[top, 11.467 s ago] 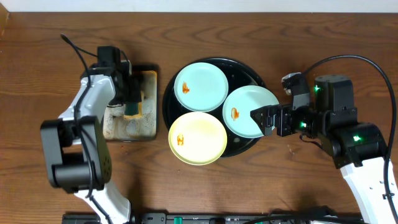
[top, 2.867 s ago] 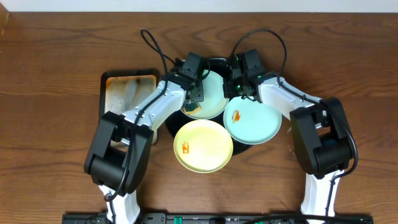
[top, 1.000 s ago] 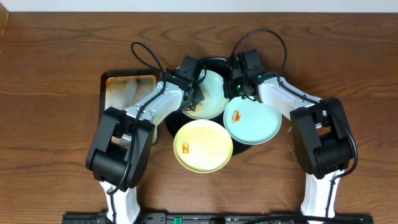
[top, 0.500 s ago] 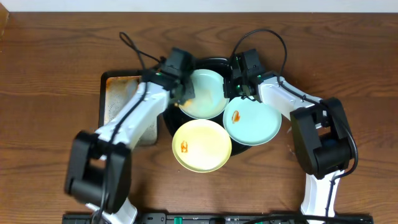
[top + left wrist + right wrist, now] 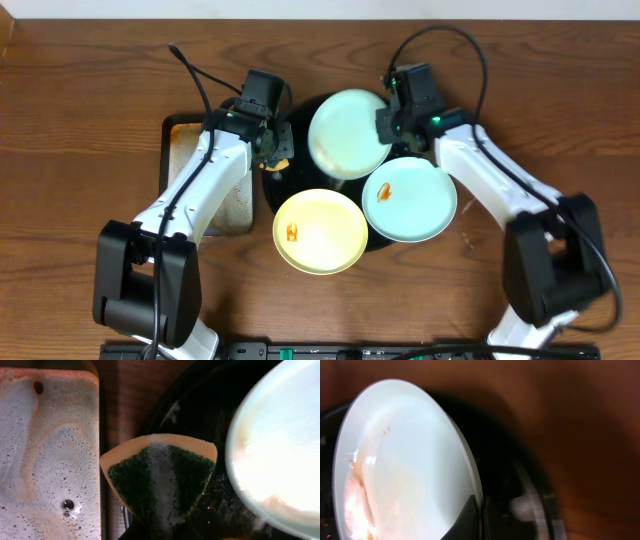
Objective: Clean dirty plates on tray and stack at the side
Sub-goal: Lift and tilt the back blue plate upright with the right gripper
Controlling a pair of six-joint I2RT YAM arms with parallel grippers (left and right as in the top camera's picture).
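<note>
Two clenched claws: right claw [image 5: 386, 122] on mint plate [image 5: 345, 135] rim, left claw [image 5: 278, 152] seemingly gripping sponge [image 5: 160, 475] over tray [image 5: 283, 183].

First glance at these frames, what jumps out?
The pale mint plate, pinched at its rim by the right claw over the far side of the black tray. Next comes the soapy green-faced sponge in the left claw at the tray's left edge. Orange smears mark the yellow plate and second mint plate on the near side.

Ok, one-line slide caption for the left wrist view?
Soapy green-faced sponge over the rim of the black tray, foamy metal tray at left, pale plate at right.
</note>
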